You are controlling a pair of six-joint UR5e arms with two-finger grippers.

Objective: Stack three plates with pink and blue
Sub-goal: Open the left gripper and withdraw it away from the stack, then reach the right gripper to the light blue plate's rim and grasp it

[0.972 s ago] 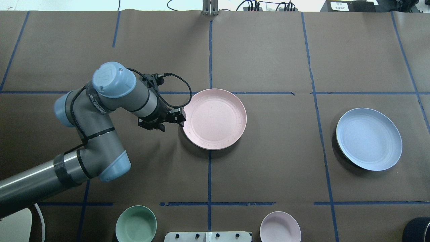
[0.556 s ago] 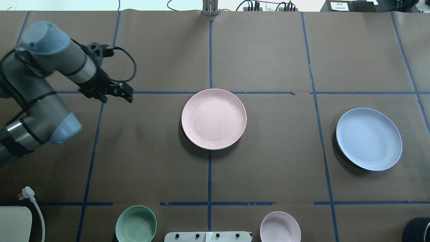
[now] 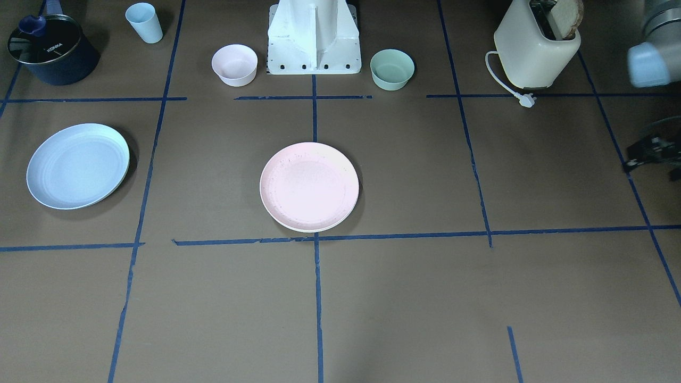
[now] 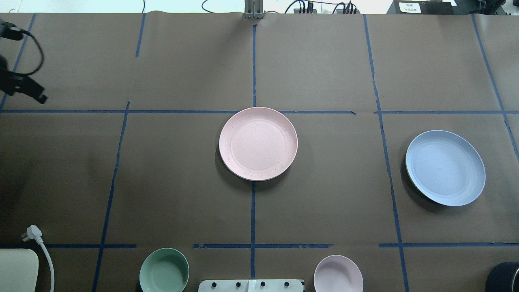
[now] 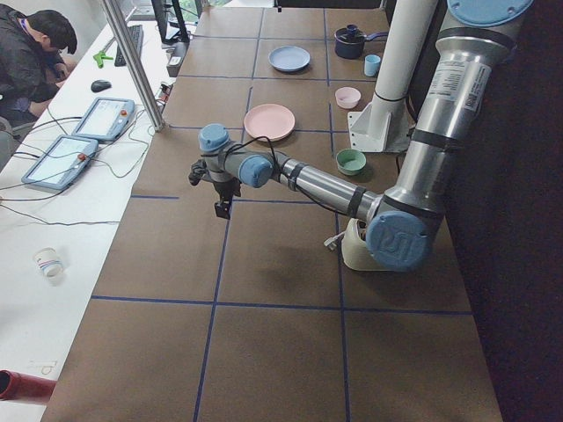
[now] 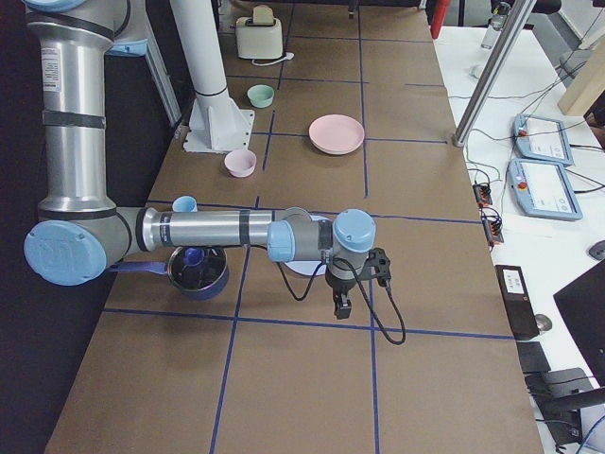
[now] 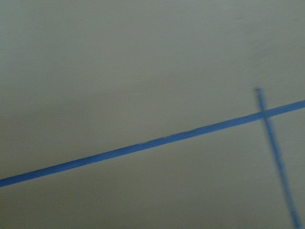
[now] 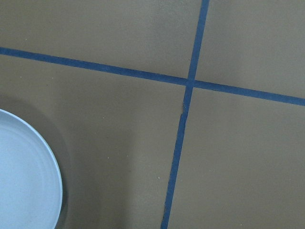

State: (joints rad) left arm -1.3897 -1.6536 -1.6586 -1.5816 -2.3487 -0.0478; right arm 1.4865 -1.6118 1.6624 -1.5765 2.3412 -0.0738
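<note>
Jaws, both arms: state cannot be told. Pink plate [image 4: 258,143] at worktop [image 4: 324,211] centre; blue plate [image 4: 445,167] right, unstacked. Probable next step: grip its rim.

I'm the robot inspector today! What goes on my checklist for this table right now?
Surface: brown table with blue tape lines; no spills seen.
Job's things: pink plate in the middle, blue plate apart on the robot's right, not stacked; only these two show plainly.
Clutter: green bowl, pink bowl, cup, pot, toaster.
Grippers: left gripper at the table's left edge, right gripper near the blue plate; no plate in either; open or shut cannot be told.
Cables: toaster's plug lies on the table; wrist cable loops by the left gripper.
Surroundings: person at a side desk.
</note>
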